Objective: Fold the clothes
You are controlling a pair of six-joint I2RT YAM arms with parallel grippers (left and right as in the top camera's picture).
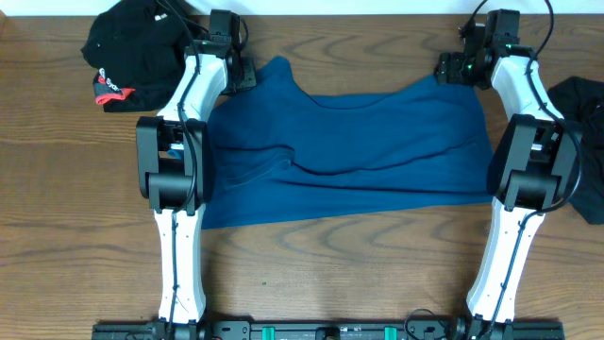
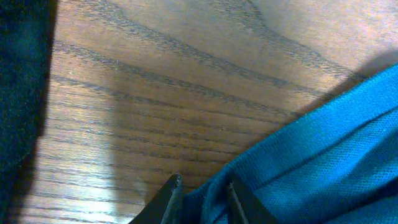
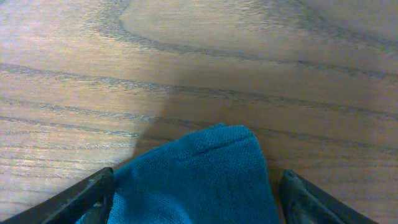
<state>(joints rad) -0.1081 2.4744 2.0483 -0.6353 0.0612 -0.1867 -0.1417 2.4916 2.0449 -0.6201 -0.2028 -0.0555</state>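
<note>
The clothes' large teal shirt (image 1: 349,151) lies spread across the middle of the wooden table, with folds running along it. My left gripper (image 1: 247,74) is at the shirt's far left corner. In the left wrist view it (image 2: 202,183) is partly open around a bunched edge of the teal fabric (image 2: 323,149). My right gripper (image 1: 451,68) is at the shirt's far right corner. In the right wrist view it (image 3: 196,176) stands open, and the teal corner (image 3: 199,180) lies between its wide-set fingers, touching neither.
A black garment with red-and-white trim (image 1: 132,52) lies bunched at the far left, its dark edge (image 2: 22,81) showing in the left wrist view. A plain dark garment (image 1: 585,123) lies at the right edge. Bare wooden table (image 1: 330,274) runs along the front.
</note>
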